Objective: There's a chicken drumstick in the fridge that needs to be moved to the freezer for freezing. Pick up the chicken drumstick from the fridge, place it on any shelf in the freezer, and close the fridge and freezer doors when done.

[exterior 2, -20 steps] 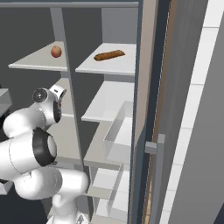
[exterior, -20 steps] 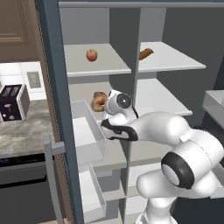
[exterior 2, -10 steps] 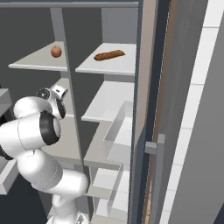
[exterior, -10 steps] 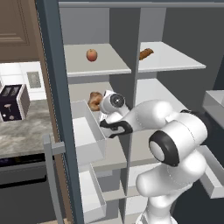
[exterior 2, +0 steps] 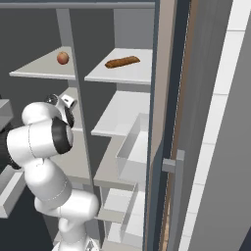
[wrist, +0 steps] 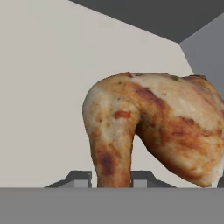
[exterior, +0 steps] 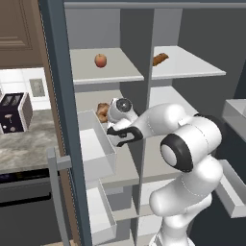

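Orange-brown and glossy, the chicken drumstick [wrist: 148, 131] sits between your gripper [wrist: 111, 178] fingertips, which are clamped on its narrow end, above a pale shelf [wrist: 39, 96]. From the left base camera you can see the drumstick [exterior: 102, 112] at the hand's tip, over the second shelf [exterior: 89, 100] of the left compartment, beside the clear door bin [exterior: 96, 149]. One shelf up lie an apple [exterior: 100, 60] and, right of the divider, a brown stick-shaped food [exterior: 160, 59].
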You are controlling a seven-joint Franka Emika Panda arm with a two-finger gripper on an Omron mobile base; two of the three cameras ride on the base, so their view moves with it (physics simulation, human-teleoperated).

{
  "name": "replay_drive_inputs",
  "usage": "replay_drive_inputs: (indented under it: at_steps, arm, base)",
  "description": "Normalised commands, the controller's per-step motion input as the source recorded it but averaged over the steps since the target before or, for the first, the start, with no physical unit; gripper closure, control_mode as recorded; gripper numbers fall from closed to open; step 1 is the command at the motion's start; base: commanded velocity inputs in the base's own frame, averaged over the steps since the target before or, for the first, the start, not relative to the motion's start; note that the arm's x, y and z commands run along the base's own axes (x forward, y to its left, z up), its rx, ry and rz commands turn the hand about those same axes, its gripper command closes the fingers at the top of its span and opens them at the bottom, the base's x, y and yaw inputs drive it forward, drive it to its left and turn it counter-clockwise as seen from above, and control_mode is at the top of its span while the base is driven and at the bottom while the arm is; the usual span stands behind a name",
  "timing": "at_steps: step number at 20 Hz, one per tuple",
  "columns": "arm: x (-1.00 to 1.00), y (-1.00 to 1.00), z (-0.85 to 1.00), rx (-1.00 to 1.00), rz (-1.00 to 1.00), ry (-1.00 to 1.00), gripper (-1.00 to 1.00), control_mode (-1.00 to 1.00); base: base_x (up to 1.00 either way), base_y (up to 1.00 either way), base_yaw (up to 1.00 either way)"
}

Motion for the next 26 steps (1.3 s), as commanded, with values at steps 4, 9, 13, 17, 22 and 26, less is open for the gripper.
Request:
replay_drive_inputs:
  at_steps: [4, 9, 13, 17, 22, 26]
  arm:
    - [0.26, 0.0, -0.07, 0.0, 0.0, 0.13, 1.0, -1.0]
    - [0.23, 0.0, -0.09, 0.0, 0.0, 0.09, 1.0, -1.0]
    - [0.09, 0.0, -0.05, 0.0, 0.0, 0.0, 1.0, -1.0]
    - [0.14, 0.0, -0.07, 0.0, 0.0, 0.0, 1.0, -1.0]
    - [0.17, 0.0, -0.01, 0.0, 0.0, 0.0, 1.0, -1.0]
    - [0.26, 0.0, -0.01, 0.0, 0.0, 0.0, 1.0, -1.0]
  base:
    - [0.0, 0.0, 0.0]
    - [0.0, 0.0, 0.0]
    - [0.0, 0.0, 0.0]
    - [0.0, 0.0, 0.0]
    - [0.0, 0.0, 0.0]
    - [0.0, 0.0, 0.0]
